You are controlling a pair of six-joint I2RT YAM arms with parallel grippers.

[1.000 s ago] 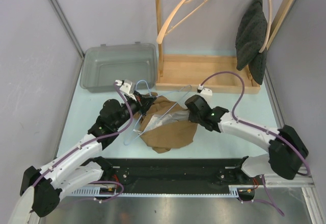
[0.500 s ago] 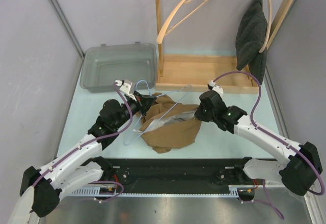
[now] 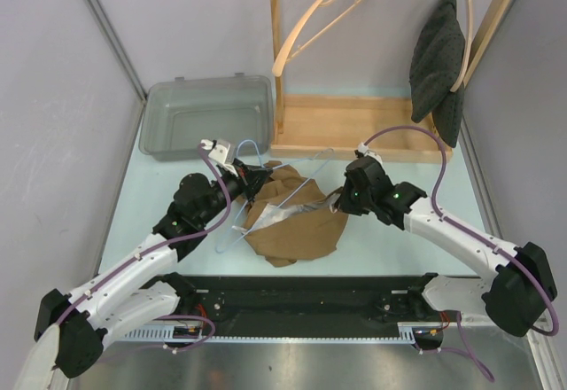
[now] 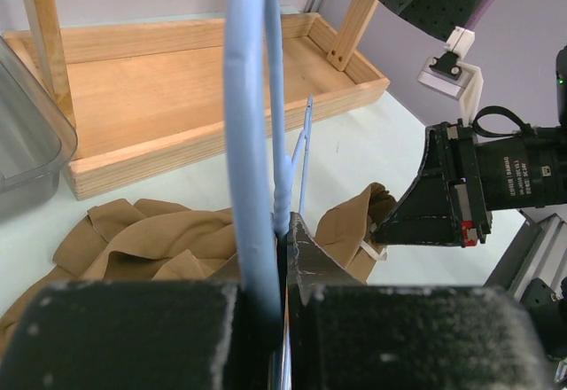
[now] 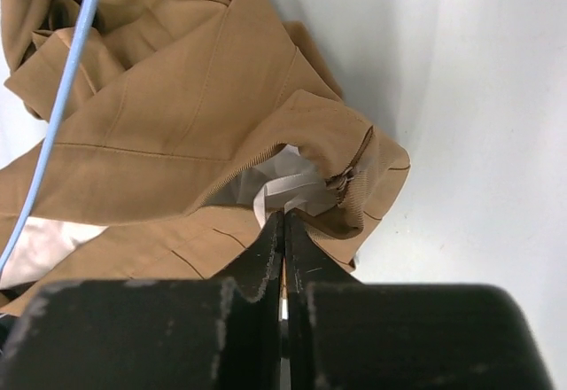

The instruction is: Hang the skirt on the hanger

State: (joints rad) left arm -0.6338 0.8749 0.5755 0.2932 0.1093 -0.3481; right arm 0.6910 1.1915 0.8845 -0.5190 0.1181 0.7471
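From the left wrist we see the left hand (image 4: 285, 246) pinching the blue hanger (image 4: 251, 124). From the right wrist, the right hand (image 5: 283, 223) is pressed together at the tan skirt (image 5: 168, 115) waistband. From above, the skirt lies crumpled on the counter (image 3: 151, 186) between both hands.

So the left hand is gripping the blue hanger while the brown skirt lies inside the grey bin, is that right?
Not quite: the brown skirt lies on the table, outside the grey bin, as the top external view shows. The left hand is indeed gripping the blue hanger.
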